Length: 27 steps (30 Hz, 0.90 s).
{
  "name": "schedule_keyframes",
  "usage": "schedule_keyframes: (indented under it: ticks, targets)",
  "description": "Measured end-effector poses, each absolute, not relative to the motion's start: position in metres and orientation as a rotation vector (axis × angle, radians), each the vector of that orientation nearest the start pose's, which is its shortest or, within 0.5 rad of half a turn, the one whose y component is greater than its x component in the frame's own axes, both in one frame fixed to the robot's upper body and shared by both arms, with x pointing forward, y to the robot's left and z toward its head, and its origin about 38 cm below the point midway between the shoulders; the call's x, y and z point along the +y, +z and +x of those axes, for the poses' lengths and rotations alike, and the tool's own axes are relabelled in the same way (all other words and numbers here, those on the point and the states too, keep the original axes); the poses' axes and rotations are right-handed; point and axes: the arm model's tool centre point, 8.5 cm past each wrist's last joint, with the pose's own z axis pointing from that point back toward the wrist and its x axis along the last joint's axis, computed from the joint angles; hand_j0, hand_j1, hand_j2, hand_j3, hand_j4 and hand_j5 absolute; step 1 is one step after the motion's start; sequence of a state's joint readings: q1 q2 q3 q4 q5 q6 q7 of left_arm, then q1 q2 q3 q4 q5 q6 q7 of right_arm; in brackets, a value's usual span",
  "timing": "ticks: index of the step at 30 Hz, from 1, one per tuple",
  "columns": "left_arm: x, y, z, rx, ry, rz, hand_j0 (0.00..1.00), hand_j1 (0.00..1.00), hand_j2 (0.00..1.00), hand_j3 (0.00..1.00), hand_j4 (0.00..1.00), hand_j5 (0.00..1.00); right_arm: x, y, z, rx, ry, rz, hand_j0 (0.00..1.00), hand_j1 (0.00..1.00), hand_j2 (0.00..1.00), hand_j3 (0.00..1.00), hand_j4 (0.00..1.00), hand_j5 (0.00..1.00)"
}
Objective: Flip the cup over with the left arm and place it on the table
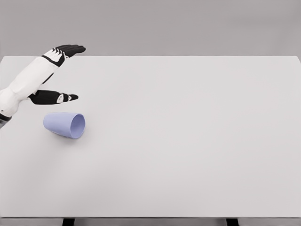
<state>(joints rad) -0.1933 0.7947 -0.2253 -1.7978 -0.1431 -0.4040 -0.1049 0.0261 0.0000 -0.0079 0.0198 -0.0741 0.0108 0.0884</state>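
A pale blue cup [64, 125] lies on its side on the white table [188, 141] near the left edge, its open mouth facing right. My left hand [81, 73] hovers just behind the cup, apart from it. The hand is open: the black fingers [70, 49] stretch out to the right and the thumb [52, 97] is spread wide below them, with nothing held. Its white forearm enters from the left edge. The right arm does not show.
The table's far edge runs across the top and its front edge along the bottom, with two dark legs showing below it. A plain grey wall stands behind.
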Motion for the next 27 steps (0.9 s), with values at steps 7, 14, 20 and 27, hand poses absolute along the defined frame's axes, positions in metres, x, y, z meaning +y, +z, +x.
schedule_keyframes:
  ticks: [7,14,20,27]
  targets:
    - [0.313,0.254,0.366,-1.976,-1.338,0.43,1.0,1.0,1.0,1.0,1.0,1.0,-0.264,-0.261,-0.026,0.051,-0.088,0.0,1.0,1.0,1.0,1.0,1.0,1.0]
    - [0.314,0.25,0.363,-1.939,-1.409,0.415,1.0,1.0,1.0,1.0,1.0,1.0,-0.264,-0.261,-0.025,0.051,-0.088,0.0,1.0,1.0,1.0,1.0,1.0,1.0]
    - [0.316,0.25,0.36,-1.927,-1.454,0.402,1.0,1.0,1.0,1.0,1.0,1.0,-0.264,-0.261,-0.025,0.051,-0.088,0.0,1.0,1.0,1.0,1.0,1.0,1.0]
    - [0.341,0.266,0.345,-1.78,-1.703,0.299,1.0,1.0,1.0,1.0,1.0,1.0,-0.264,-0.261,-0.026,0.051,-0.088,0.0,1.0,1.0,1.0,1.0,1.0,1.0]
